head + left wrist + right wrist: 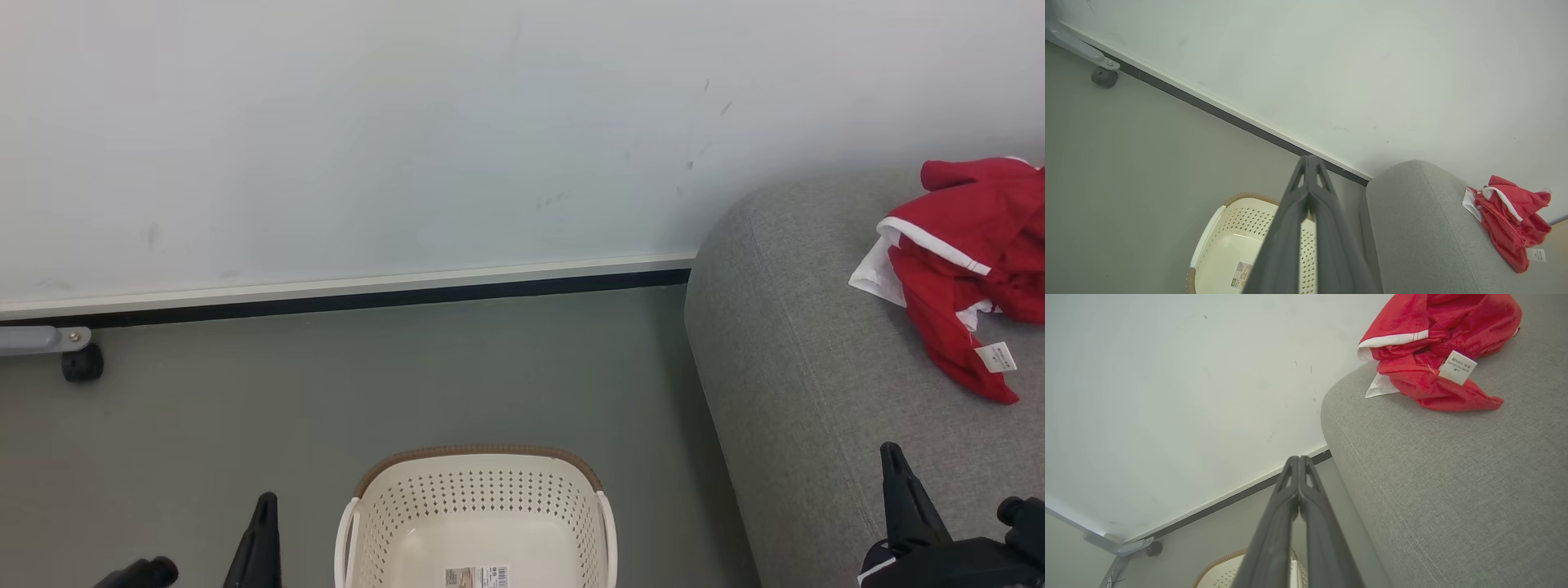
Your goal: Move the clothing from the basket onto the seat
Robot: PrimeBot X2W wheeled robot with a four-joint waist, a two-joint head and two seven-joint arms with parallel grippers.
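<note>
- The clothing is bright red with white panels and a thin white stripe; its small tag is white with dark print.
- The laundry basket is cream-white, patterned with rows of small holes; its rim is brown with a woven look.
- The barcode sticker is white with black bars.
- The sofa seat is mid-grey with a fine woven texture.
- The floor is plain grey-green.
- The wall is off-white with faint dark scuffs; the skirting is white over black.
- The caster is black.
- My left gripper and my right gripper are dark charcoal.
</note>
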